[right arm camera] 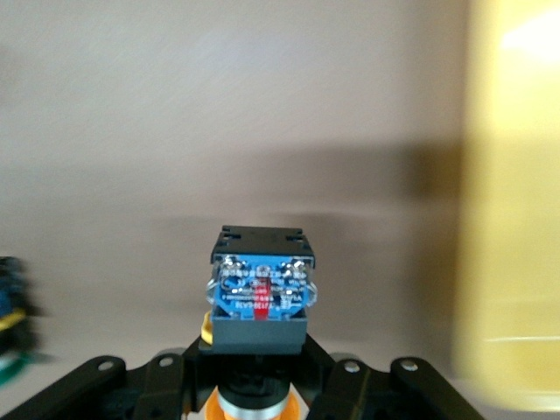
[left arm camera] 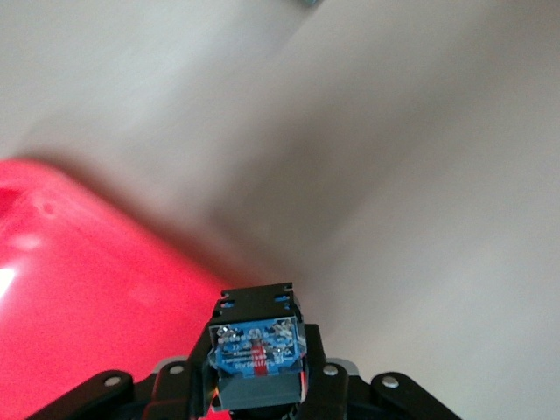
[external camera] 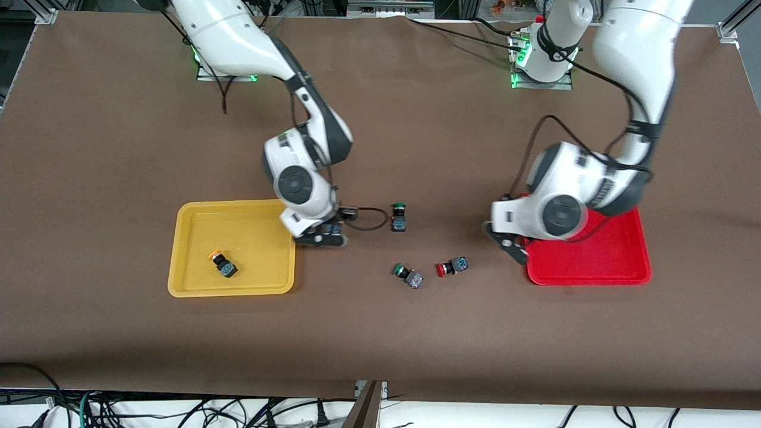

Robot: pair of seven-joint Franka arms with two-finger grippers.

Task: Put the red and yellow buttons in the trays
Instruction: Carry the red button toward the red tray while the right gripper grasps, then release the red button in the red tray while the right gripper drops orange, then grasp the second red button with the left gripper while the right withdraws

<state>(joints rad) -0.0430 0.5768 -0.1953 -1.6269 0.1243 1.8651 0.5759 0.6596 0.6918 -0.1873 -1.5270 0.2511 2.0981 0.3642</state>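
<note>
Your right end effector (external camera: 321, 238) sits at centre-left of the frame, just off the yellow tray's (external camera: 178, 249) inner edge, closed on an orange-capped button (right arm camera: 260, 297); the right wrist view shows the blue base facing the camera and the orange cap down between the fingers. Your left end effector (external camera: 516, 246), at centre-right beside the red tray (external camera: 624, 270), is closed on another button (left arm camera: 256, 350), whose cap colour is hidden. One yellow button (external camera: 223, 263) already lies in the yellow tray. A red button (external camera: 450, 267) lies on its side on the brown surface (external camera: 119, 148) at lower centre, near two green buttons (external camera: 408, 276) (external camera: 399, 217) you should leave alone. These switches look light, rigid and smooth-sided; judge them likely to roll on the round cap, so pinch across the flat black body or square base, not the cap.
</note>
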